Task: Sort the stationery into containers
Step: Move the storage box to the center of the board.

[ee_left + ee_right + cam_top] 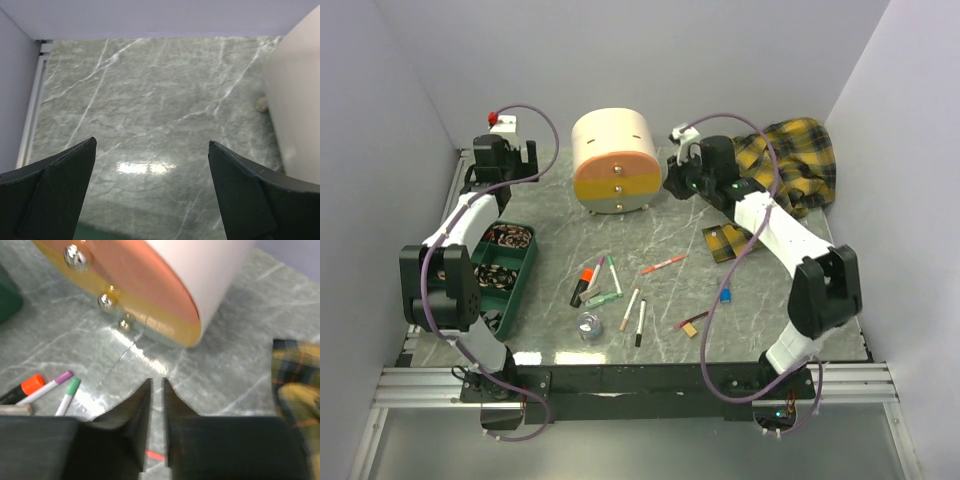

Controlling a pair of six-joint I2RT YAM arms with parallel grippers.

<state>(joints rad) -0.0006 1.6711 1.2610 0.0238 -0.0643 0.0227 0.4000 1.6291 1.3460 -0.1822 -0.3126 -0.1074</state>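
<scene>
The cabinet (613, 150) stands at 12 o'clock on the counter (560, 230), its orange drawer (615, 165) above the yellow drawer (617, 190), both pushed in. The stationery (629, 310) lies loose around the counter's middle and toward 6 o'clock: an orange-capped marker (585, 281), a tape roll (588, 323), a pink pen (663, 264), a blue block (726, 295) and a tan block (688, 330), well apart from the cabinet. The left hand (152, 145) hovers in the 10 o'clock corner with its fingers spread wide and nothing between them. The right hand (156, 381) hangs just at the cabinet's 3 o'clock side, fingers almost pressed together with only a thin slit, pinching nothing. A green tray (505, 270) sits at 9 o'clock and a plaid cloth (800, 160) at 2 o'clock
</scene>
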